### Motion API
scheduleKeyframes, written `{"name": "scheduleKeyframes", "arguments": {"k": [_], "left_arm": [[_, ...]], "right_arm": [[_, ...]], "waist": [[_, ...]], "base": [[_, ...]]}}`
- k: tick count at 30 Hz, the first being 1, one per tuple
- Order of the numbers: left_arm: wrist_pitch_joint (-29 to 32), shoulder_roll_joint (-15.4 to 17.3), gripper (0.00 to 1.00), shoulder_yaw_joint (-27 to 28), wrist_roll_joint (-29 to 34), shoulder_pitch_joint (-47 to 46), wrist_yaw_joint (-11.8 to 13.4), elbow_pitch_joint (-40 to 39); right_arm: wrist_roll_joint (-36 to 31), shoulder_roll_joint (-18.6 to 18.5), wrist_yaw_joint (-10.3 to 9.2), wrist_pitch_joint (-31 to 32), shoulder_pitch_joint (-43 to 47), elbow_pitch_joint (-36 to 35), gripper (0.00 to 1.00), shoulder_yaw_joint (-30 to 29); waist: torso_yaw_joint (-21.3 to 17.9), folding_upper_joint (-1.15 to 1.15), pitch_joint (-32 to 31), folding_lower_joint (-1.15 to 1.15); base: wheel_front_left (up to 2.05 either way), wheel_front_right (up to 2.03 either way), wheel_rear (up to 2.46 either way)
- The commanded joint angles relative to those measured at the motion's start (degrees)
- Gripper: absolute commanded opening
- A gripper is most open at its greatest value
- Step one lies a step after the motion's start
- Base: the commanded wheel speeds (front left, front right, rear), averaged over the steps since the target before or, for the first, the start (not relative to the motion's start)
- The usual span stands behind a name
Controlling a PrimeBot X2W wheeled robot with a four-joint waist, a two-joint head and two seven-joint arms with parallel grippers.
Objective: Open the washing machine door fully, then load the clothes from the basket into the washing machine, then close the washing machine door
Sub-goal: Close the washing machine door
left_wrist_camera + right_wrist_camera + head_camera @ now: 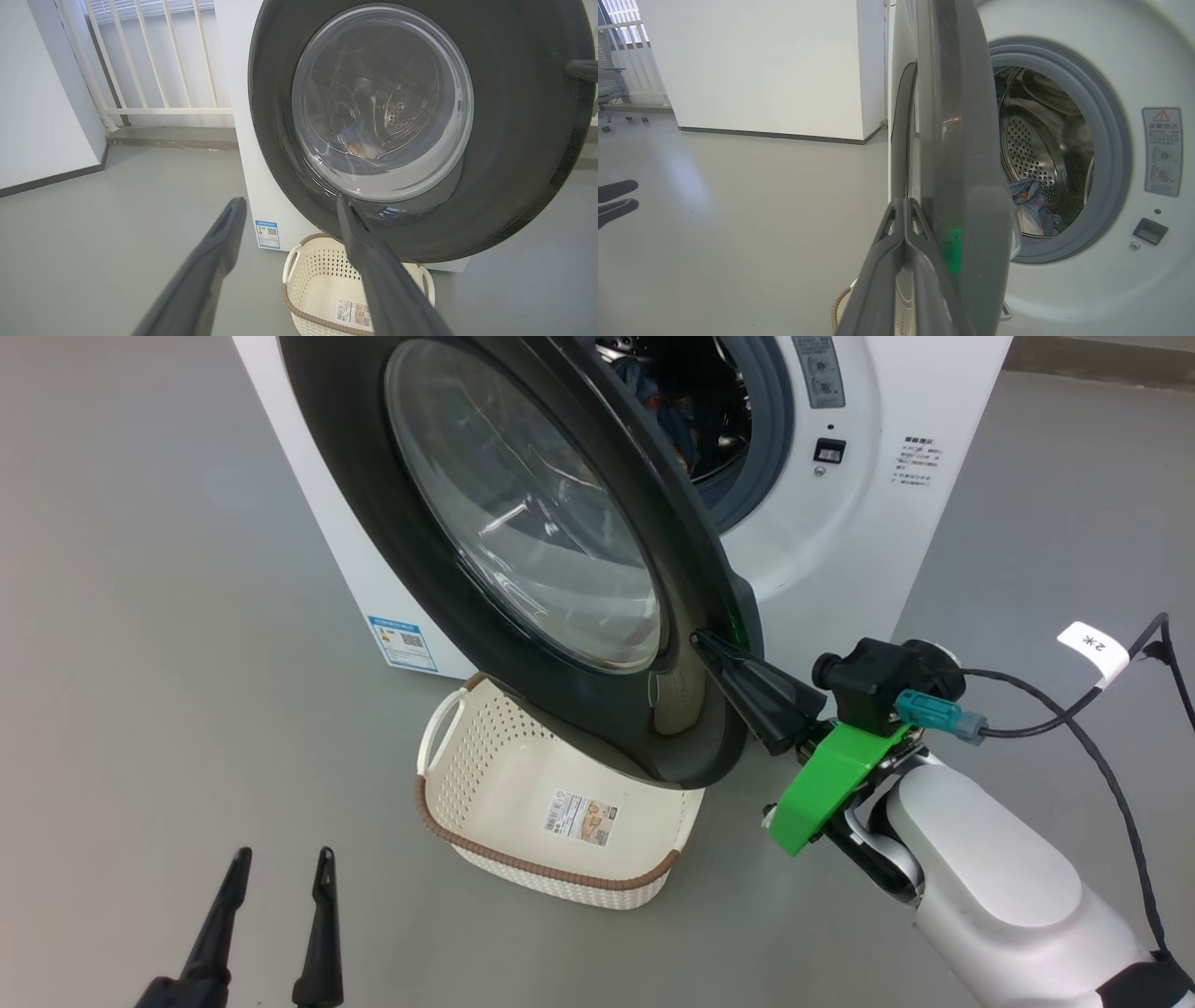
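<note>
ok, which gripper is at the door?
The right gripper, shut, tips at the black rim of the washing machine door. The left gripper is open, low, apart from it.

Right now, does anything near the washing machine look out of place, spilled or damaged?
Nothing looks spilled or damaged. The only odd thing: the empty basket sits on the floor directly below the half-open washing machine door. The clothes lie in the drum.

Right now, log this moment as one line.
door: part open | clothes: in drum | basket: on floor under door, looks empty | right gripper: shut, tip at door edge | left gripper: open, free | next: close door
</note>
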Motion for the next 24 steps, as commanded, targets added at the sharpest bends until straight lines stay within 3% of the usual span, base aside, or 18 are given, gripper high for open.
{"name": "scheduleKeyframes", "arguments": {"k": [1,24], "left_arm": [[-0.6,0.7,1.00,1.8,0.3,-2.7,0.5,-1.0],[-0.7,-3.1,1.00,1.8,2.4,-6.1,-0.9,-1.8]], "right_arm": [[0.6,0.4,0.09,-0.5,-1.1,-0.8,0.00,0.2],[2.0,-4.6,0.09,-1.8,-10.4,7.6,0.00,-5.2]], "waist": [[0.0,0.00,0.1,0.00],[1.6,0.00,6.6,0.00]], "base": [[0.00,0.00,0.00],[0.00,0.00,0.00]]}}
